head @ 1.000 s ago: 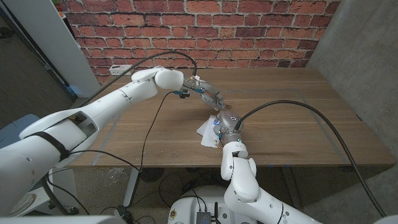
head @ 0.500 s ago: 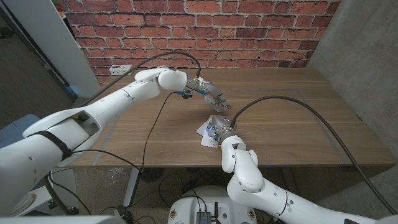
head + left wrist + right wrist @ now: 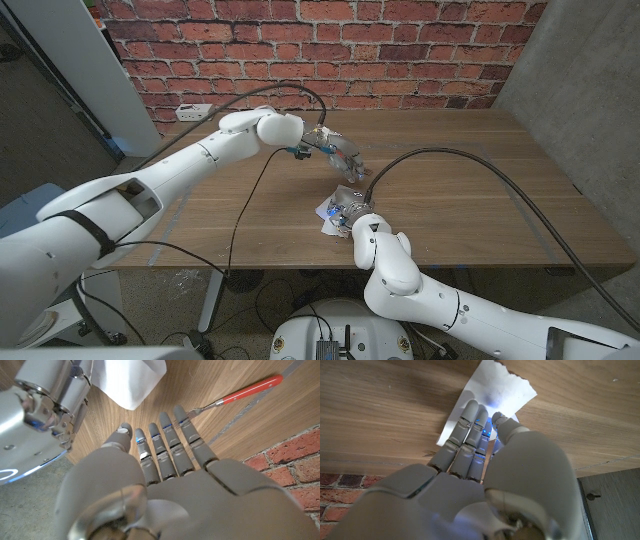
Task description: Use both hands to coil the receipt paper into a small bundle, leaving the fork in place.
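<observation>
Brick wall (image 3: 330, 40) backs the wooden bench (image 3: 480, 190) in my head view, with a grey panel to the right. My left hand (image 3: 340, 155) reaches in from the left over the middle of the bench, fingers extended and holding nothing. My right hand (image 3: 350, 212) sits nearer the front edge, on the white receipt paper (image 3: 325, 210), which lies crumpled on the wood just near of my left hand.

From my left wrist, my left hand (image 3: 165, 460) shows its fingers (image 3: 172, 440) straight and close together, slightly apart from the thumb, with nothing between them. Beyond the fingertips lies the fork (image 3: 235, 397), red handle and metal tines on the wood, apart from the paper (image 3: 130, 380). My right hand (image 3: 55, 400) is on the paper.

From my right wrist, my right hand (image 3: 480, 465) has its fingers (image 3: 465, 435) laid side by side, tips pressing on the torn-edged paper (image 3: 505, 392), which lies flat on the bench (image 3: 380, 405). I cannot tell whether the thumb pinches the sheet.
</observation>
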`<state>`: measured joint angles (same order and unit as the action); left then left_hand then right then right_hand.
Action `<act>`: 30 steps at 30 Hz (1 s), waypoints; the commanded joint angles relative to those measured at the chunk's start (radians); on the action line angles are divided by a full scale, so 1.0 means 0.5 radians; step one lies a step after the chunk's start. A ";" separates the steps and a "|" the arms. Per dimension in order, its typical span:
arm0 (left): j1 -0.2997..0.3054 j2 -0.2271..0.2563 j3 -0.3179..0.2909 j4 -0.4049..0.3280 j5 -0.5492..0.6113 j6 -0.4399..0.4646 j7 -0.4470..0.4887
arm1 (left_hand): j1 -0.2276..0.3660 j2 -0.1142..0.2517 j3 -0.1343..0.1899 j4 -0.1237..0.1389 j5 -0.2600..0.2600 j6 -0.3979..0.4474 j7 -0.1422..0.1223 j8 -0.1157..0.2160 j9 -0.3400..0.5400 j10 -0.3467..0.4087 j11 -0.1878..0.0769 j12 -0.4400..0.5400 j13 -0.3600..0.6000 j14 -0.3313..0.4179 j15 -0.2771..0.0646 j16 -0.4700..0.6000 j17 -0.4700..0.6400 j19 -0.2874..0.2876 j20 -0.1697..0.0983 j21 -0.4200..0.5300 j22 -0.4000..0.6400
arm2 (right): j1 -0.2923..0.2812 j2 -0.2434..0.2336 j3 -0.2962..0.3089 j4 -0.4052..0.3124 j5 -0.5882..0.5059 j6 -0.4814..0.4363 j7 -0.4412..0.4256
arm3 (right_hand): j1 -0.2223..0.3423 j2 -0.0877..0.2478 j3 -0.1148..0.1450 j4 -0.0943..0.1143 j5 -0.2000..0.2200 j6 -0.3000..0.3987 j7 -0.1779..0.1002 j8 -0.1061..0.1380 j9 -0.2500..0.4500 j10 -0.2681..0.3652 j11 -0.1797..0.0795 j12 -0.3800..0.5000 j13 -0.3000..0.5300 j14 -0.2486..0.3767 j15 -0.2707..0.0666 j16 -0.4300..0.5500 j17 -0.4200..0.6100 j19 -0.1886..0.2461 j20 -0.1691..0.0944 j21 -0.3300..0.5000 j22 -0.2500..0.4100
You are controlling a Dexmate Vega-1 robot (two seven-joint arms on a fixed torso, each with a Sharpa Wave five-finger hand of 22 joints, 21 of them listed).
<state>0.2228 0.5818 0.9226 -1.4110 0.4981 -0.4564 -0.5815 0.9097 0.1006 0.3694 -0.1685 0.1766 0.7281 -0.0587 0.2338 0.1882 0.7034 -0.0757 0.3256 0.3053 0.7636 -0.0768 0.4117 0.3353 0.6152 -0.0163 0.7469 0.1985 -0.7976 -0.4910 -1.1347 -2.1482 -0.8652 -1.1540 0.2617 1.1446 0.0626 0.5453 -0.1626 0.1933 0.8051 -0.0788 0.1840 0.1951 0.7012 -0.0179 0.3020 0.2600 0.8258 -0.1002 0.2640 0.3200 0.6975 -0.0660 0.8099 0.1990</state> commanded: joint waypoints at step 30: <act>0.298 0.107 0.045 -0.358 0.767 0.215 0.422 | 0.271 -0.064 -0.045 0.023 0.020 -0.058 -0.033 -0.066 0.025 -0.303 0.038 0.176 0.346 0.092 -0.196 -0.041 0.103 0.373 -0.108 0.246 -0.044 | 0.442 -0.107 -0.385 -0.042 0.599 -0.277 -0.419 | -0.106 -0.021 0.005 0.039 -0.009 0.034 -0.006 0.028 -0.005 0.037 0.011 -0.053 -0.033 0.007 -0.223 -0.024 -0.063 -0.068 -0.155 0.026 -0.026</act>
<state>0.3554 0.6373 0.9368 -1.5967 0.8406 -0.3447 -0.4069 1.0260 0.0655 0.3360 -0.1549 0.1825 0.6896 -0.0819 0.1929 0.1997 0.5388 -0.0501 0.4012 0.4695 0.7769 -0.0808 0.3764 0.3762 0.7850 -0.0645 0.8625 0.1765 -0.6264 -0.5345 -1.2864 -2.1600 -0.6535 -1.2587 0.1156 1.1013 0.0541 0.5475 -0.1485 0.1932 0.8091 -0.0825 0.1927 0.1904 0.7101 -0.0135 0.2770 0.2413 0.8230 -0.0967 0.2514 0.2875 0.6696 -0.0660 0.8174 0.1860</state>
